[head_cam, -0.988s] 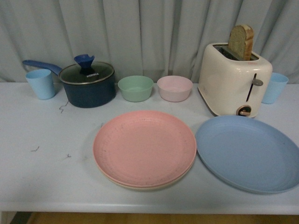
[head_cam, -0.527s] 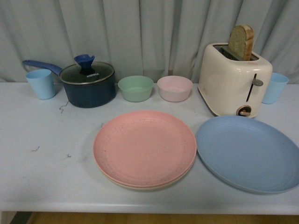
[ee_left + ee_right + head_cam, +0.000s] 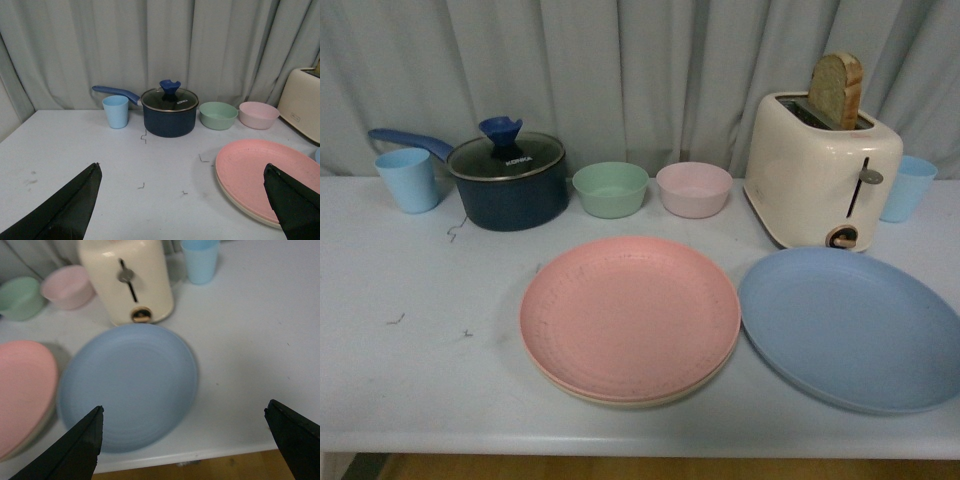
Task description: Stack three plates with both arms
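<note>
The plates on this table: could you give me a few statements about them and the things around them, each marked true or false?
1. The pink plate lies on the beige plate. True.
2. The blue plate tops the stack. False: the blue plate lies alone on the table, beside the other two.
3. A bread slice stands in the toaster. True.
4. The pot is uncovered. False: the pot wears a lid with a blue knob.
5. Both grippers clamp plates. False: the left gripper and right gripper are open, holding nothing.
</note>
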`<state>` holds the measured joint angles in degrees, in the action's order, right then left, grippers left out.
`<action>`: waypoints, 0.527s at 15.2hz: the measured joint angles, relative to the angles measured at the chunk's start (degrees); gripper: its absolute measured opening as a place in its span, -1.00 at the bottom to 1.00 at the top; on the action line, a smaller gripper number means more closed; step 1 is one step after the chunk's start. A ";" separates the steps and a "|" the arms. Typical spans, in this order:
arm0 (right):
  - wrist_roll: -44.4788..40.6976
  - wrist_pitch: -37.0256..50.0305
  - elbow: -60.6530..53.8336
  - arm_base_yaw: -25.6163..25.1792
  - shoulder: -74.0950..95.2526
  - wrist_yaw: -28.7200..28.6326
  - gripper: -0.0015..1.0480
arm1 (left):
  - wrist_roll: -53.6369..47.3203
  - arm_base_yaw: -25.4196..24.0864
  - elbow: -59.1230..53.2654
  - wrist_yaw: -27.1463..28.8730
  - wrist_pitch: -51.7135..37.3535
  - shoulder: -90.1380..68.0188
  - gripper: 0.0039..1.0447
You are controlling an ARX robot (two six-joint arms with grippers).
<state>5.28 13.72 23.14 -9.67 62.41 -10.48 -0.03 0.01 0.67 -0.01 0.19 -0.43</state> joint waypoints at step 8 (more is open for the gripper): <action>-9.09 5.75 21.75 2.99 40.17 11.91 0.87 | 0.00 0.00 0.00 0.02 0.00 0.00 0.88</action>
<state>-3.81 19.46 44.88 -6.68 102.59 1.43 -0.03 0.01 0.67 0.01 0.19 -0.43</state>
